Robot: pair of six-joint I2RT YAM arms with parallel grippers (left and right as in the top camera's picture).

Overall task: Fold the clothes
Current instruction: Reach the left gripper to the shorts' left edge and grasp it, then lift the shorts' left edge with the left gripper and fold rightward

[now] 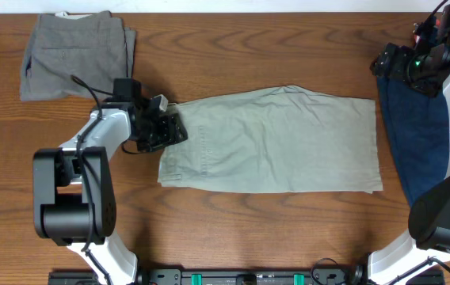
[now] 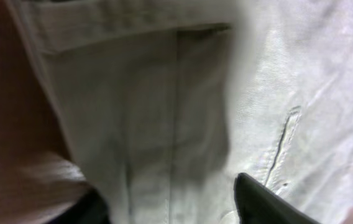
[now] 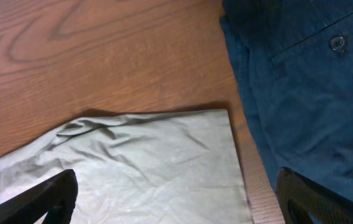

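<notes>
The pale khaki shorts (image 1: 288,142) lie flat across the middle of the table, waistband to the left and hems to the right. My left gripper (image 1: 173,131) is at the waistband's upper left end. In the left wrist view the khaki cloth (image 2: 288,74) with a pocket slit fills the frame, and the left gripper's fingers (image 2: 170,211) are spread apart, low over the waistband. My right gripper (image 1: 383,62) hovers at the far right, away from the cloth. Its fingers (image 3: 176,199) are wide open above the khaki hem corner (image 3: 151,162).
Darker grey folded shorts (image 1: 74,51) lie at the back left. Navy blue shorts (image 1: 415,134) lie along the right edge, next to the khaki hem, and also show in the right wrist view (image 3: 301,81). Bare wooden table (image 1: 249,47) runs behind the khaki shorts.
</notes>
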